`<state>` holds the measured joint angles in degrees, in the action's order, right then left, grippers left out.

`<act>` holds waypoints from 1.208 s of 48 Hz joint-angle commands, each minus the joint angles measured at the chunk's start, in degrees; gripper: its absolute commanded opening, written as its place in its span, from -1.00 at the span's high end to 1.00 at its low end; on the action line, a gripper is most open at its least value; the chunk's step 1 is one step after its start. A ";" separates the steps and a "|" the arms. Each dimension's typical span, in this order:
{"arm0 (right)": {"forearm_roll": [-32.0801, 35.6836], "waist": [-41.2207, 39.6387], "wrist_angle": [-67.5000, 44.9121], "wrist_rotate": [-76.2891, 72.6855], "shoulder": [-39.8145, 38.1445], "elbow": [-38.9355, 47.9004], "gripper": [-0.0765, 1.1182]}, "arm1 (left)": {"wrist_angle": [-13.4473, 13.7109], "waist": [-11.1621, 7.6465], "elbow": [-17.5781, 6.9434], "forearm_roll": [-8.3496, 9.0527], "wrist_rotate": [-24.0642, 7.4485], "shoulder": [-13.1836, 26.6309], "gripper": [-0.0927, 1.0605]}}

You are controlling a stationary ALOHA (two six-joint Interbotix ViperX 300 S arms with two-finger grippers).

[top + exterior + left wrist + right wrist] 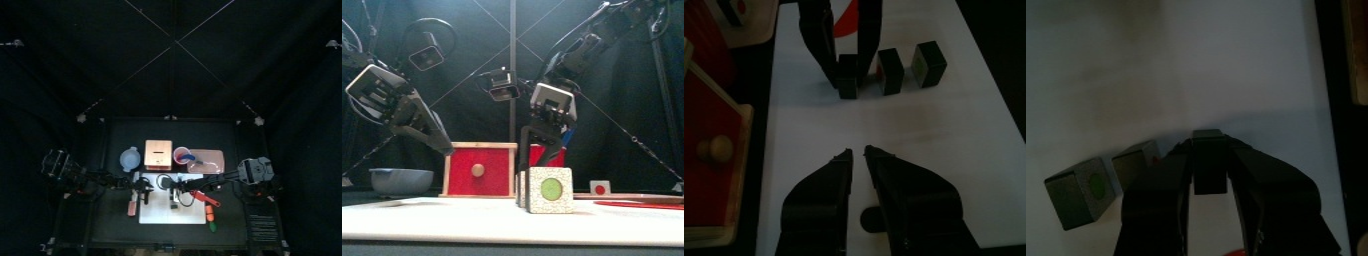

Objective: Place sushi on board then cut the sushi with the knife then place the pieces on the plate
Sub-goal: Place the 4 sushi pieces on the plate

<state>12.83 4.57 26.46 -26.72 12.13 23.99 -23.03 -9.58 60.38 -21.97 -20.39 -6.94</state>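
Three dark green sushi pieces stand in a row on the white cutting board [885, 120]. My right gripper [1207, 170] is shut on the end sushi piece [847, 78], its jaws coming down over it from above. The other two pieces [889, 70] [929, 62] stand free beside it. In the front view the nearest piece [549, 190] shows its pale face with a green centre, below the right gripper [545, 135]. My left gripper [862, 157] hovers over the bare board a short way from the row, open and with nothing in it.
The wooden box [480, 170] with its red drawer front stands behind the board, the blue-grey bowl [402, 180] to its left. The red cup [183, 156] and pink tray [209, 158] are at the back right. A red elongated thing [134, 205] lies by the board's right edge.
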 commanded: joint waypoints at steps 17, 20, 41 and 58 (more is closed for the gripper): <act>-3.08 -4.39 4.75 -0.18 -23.03 12.13 -0.05 | -0.26 0.18 -1.14 0.09 0.00 -0.70 -0.23; -4.22 -6.15 4.75 -0.18 -26.28 15.29 -0.05 | -0.26 0.18 -1.14 0.18 0.00 -0.70 -0.23; -2.99 -21.18 4.57 0.18 -35.16 29.09 -0.05 | -0.26 0.97 -1.41 0.18 0.00 -0.62 -0.23; 0.97 -27.16 1.58 0.44 -29.18 29.53 -0.31 | -0.26 0.88 -1.76 0.00 0.18 -0.44 -0.23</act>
<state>13.62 -21.88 28.56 -26.54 -17.67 54.23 -23.03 -8.79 59.77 -21.97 -20.30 -6.94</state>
